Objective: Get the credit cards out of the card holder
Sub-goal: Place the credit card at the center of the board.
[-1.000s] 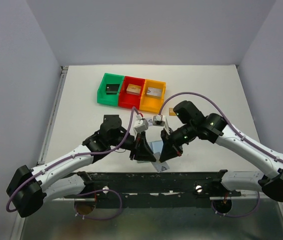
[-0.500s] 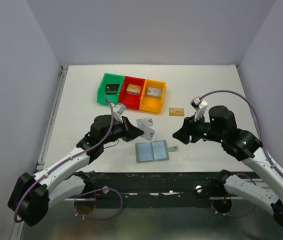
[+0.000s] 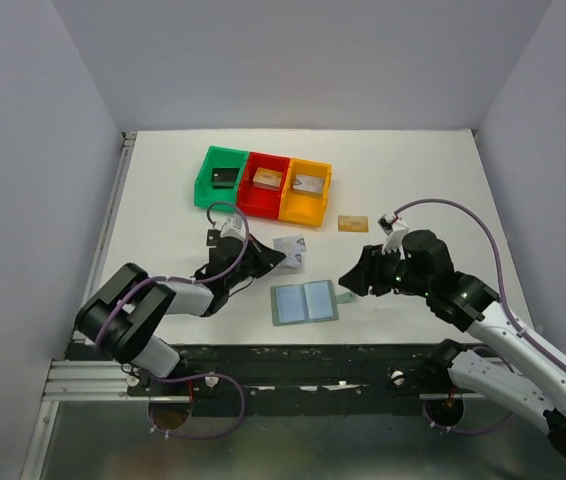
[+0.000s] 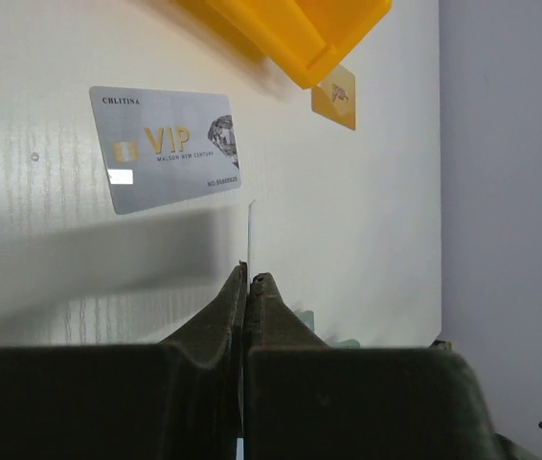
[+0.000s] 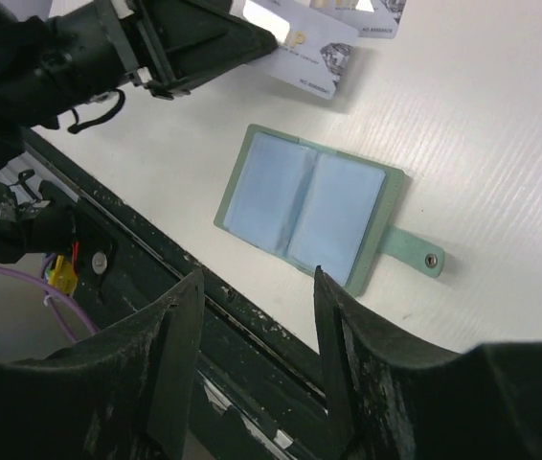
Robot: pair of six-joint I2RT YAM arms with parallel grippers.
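Note:
The card holder [image 3: 304, 302] [image 5: 304, 206] lies open on the white table, pale blue pockets up, its tab [image 5: 415, 251] pointing right. My left gripper [image 3: 279, 259] [image 4: 249, 275] hovers just up-left of it, shut on a silver-white credit card [image 5: 311, 59], which shows edge-on [image 4: 250, 235] in the left wrist view. A second silver card [image 3: 287, 244] [image 4: 166, 149] lies flat beyond it. A gold-tan card [image 3: 353, 223] [image 4: 335, 96] rests near the orange bin. My right gripper [image 3: 347, 281] [image 5: 257, 278] stands open and empty, right of the holder's tab.
Green [image 3: 221, 178], red [image 3: 264, 185] and orange [image 3: 305, 190] bins stand in a row at the back, each with a small piece inside. A black rail [image 3: 303, 365] runs along the table's near edge, just below the holder.
Both grippers have moved down and apart. The left one has shut on a silver card and drawn it up-left. The right one has opened and backed off to the right.

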